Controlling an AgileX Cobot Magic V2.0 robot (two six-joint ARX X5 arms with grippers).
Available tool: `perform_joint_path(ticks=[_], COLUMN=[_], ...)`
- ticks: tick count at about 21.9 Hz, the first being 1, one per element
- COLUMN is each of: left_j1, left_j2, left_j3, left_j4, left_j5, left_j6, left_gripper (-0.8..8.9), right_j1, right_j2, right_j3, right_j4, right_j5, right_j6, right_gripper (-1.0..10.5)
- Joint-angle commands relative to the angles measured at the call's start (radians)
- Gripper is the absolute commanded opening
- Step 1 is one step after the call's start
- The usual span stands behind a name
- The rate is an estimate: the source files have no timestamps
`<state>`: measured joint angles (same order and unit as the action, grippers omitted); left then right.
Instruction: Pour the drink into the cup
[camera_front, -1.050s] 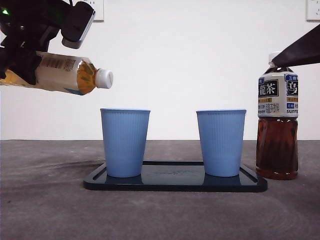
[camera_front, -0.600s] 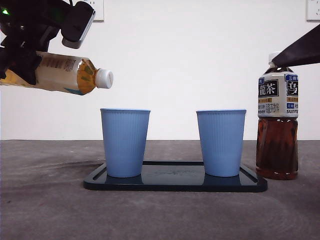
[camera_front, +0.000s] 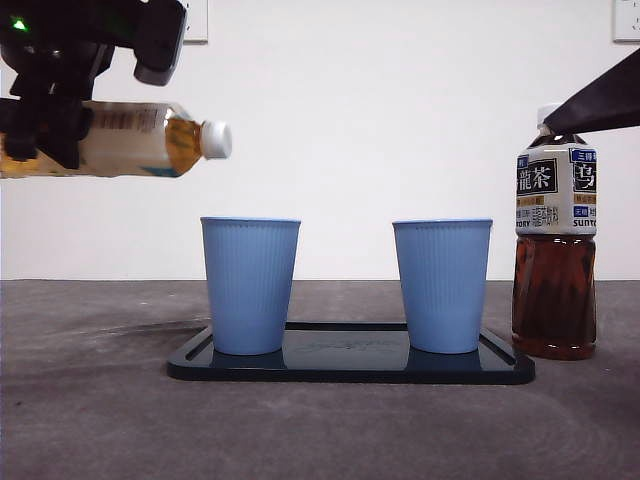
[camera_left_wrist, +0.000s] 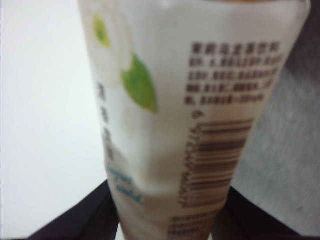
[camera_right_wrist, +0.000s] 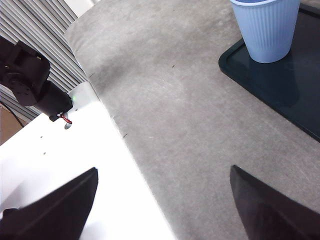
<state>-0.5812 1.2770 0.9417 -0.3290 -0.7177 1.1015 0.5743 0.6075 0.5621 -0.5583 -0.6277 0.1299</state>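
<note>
Change: tea bottle (camera_front: 120, 140) has levelled out from a neck-down slant to near horizontal and risen slightly; the wrist camera housing above it has swung upward
Left gripper (camera_front: 45, 130): high at the far left of the front view, jaws pinching the tea bottle around its labelled body; in the left wrist view (camera_left_wrist: 165, 220) both black jaws press against the label on either side
Tea bottle: held in the air, lying sideways, white cap (camera_front: 217, 140) on and pointing right, amber liquid visible near the neck; cap sits above the left end of the left cup's rim, well clear of it
Left cup (camera_front: 250, 285): blue, ribbed, upright on the tray
Tray (camera_front: 350, 368): dark, shallow, flat on the grey table (camera_front: 90, 420)
Right cup (camera_front: 442, 285): blue, upright on the tray, apart from the left cup
Dark bottle (camera_front: 555, 250): upright on the table just beside the tray's right end
Right gripper (camera_right_wrist: 165, 200): jaws spread wide, nothing between them, over bare table
</note>
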Motion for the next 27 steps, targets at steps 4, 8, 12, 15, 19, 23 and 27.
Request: perform_joint_path(ticks=[4,8,12,15,19,23,27], left_j1=[-0.001,0.033,0.106,0.163,0.209,0.217,0.217], left_j2=[-0.084,-0.163,-0.23,-0.257,-0.274,-0.276,-0.271], left_j3=[0.032,0.032,0.028,0.004,-0.068,-0.176,-0.304], left_j4=[0.033,-0.017,-0.071,-0.032,0.072,0.23,0.441], left_j5=[0.088,0.245,0.463,0.574,0.631,0.65,0.65], left_j6=[-0.395,-0.699,-0.951,-1.061,-1.159,-1.228,-1.28], left_gripper=[1.51,1.51,1.52,1.54,1.54,1.54,1.53], right_j1=[0.007,0.007,0.007,0.007,0.007,0.007,0.007], right_j2=[0.005,0.005,0.005,0.005,0.005,0.005,0.005], right_j3=[0.016,0.016,0.016,0.016,0.016,0.016,0.016], right_j4=[0.003,0.002,0.002,0.002,0.002,0.003,0.003], right_j5=[0.0,0.0,0.0,0.009,0.02,0.032,0.047], right_j6=[-0.011,-0.011,-0.011,-0.011,-0.01,-0.011,-0.01], right_gripper=[4.2,4.2,4.2,4.2,4.2,4.2,4.2])
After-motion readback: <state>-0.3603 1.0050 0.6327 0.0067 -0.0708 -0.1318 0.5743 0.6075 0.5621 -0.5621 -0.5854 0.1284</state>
